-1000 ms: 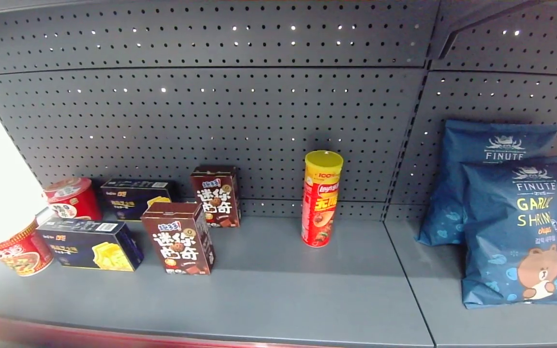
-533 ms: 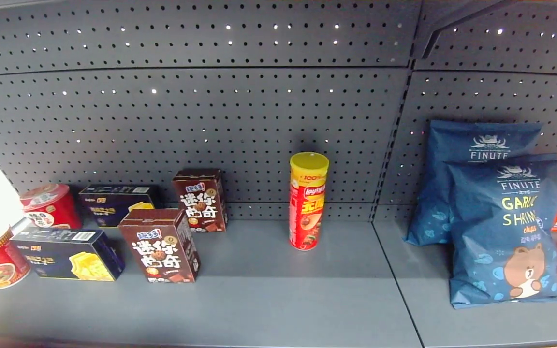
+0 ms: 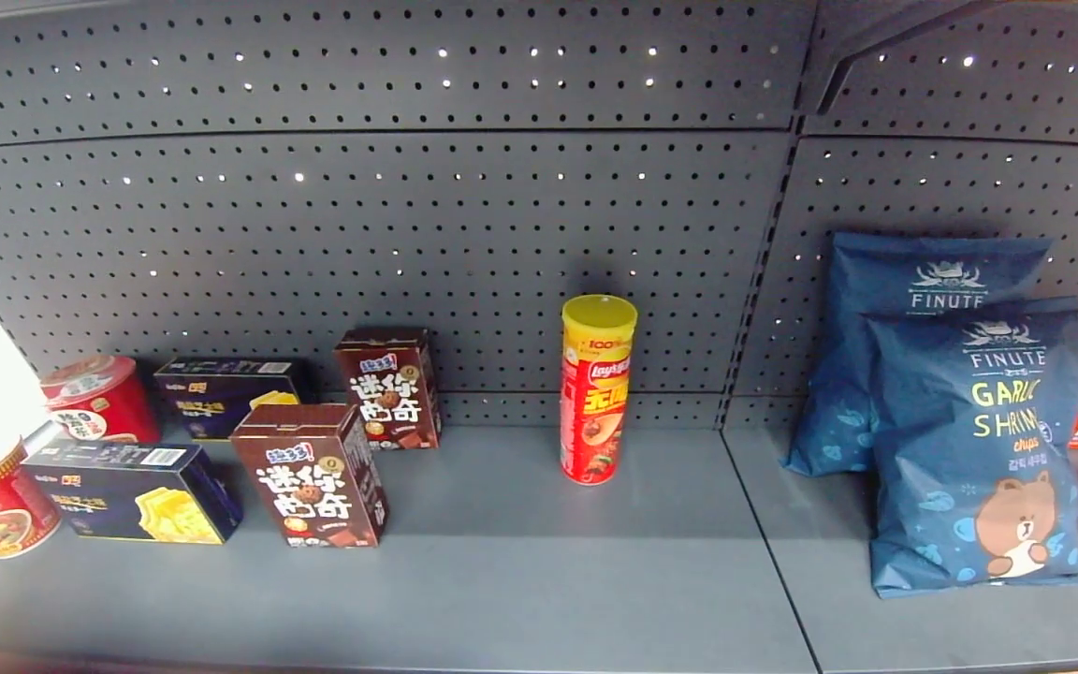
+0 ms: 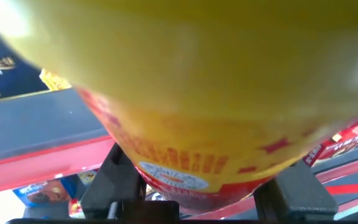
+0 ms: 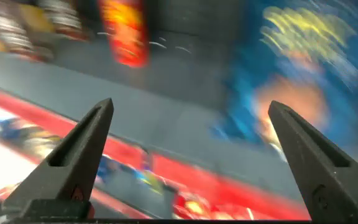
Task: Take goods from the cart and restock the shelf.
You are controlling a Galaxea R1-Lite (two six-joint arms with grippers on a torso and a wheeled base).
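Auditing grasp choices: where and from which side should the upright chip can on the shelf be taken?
Grip the chip can around its middle, coming from the front with a finger on each side. It stands upright with bare shelf on both sides and the pegboard wall close behind. The open right hand probably suits; the left hand holds another can.

White and yellow lettering on the front blue bag (image 3: 974, 440), right. Bold white characters on both brown boxes (image 3: 312, 477), left. Yellow characters on the red can (image 3: 597, 393), centre. Unreadable blur on the held can (image 4: 185, 124).
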